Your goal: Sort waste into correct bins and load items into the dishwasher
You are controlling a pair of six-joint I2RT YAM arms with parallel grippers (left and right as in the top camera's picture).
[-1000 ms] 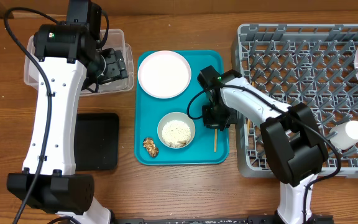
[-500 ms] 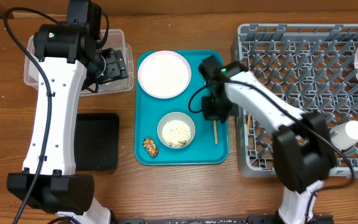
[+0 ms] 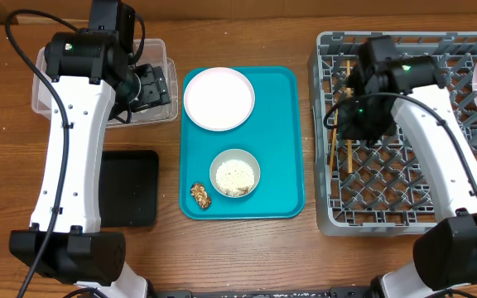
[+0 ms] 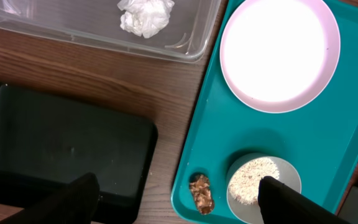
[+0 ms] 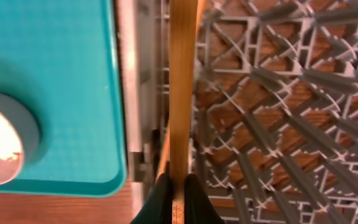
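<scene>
One chopstick (image 5: 180, 87) clamped between shut fingers of right gripper (image 3: 356, 124), held over left side of dish rack (image 3: 371, 199); its middle hidden under gripper in overhead view. Partly seen: second chopstick (image 3: 332, 149), laid in rack by left wall. Since a second ago, right arm shifted from teal tray (image 3: 284, 124) to rack. Left gripper (image 4: 178, 183) spread apart, empty, above clear tub (image 3: 157, 51) containing tissue (image 4: 145, 15). Listed on tray: plate (image 3: 219, 98), rice bowl (image 3: 235, 174), brown lump (image 3: 200, 194).

Teal tray (image 3: 280, 124) on wooden table (image 3: 247, 33).
</scene>
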